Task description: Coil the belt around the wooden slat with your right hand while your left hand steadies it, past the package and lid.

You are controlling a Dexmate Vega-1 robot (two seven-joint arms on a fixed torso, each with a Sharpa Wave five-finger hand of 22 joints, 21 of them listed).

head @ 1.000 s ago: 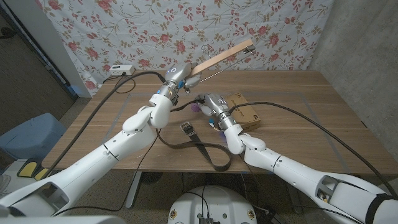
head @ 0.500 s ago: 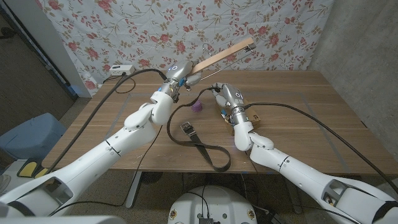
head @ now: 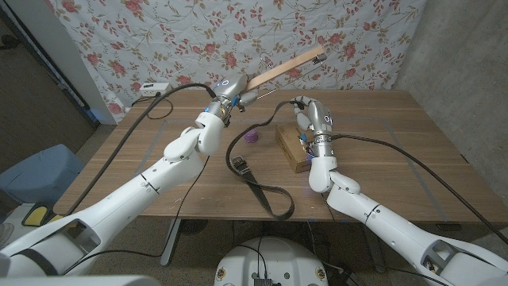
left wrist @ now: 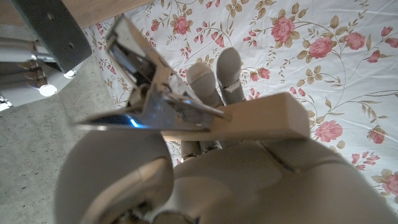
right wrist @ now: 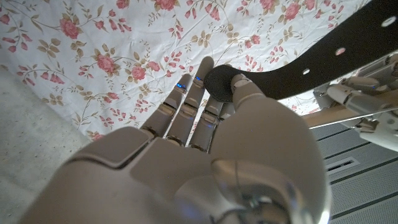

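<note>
Now right hand (head: 308,114) pinches flat dark belt (head: 258,187).

A wooden slat (head: 282,67) slants up toward two o'clock above the table's (head: 397,151) far side, with open air around its raised end. Beneath it, a brown package (head: 292,145) and a small purple lid (head: 252,137) block the middle. The belt's (head: 262,191) loop lies at six o'clock. Bare wood stretches toward three and nine o'clock.

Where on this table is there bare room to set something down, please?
The wooden table's right part, beyond the brown cardboard package, is bare, as is the left front. The middle is crowded: dark leather belt, small purple lid, both arms.
</note>
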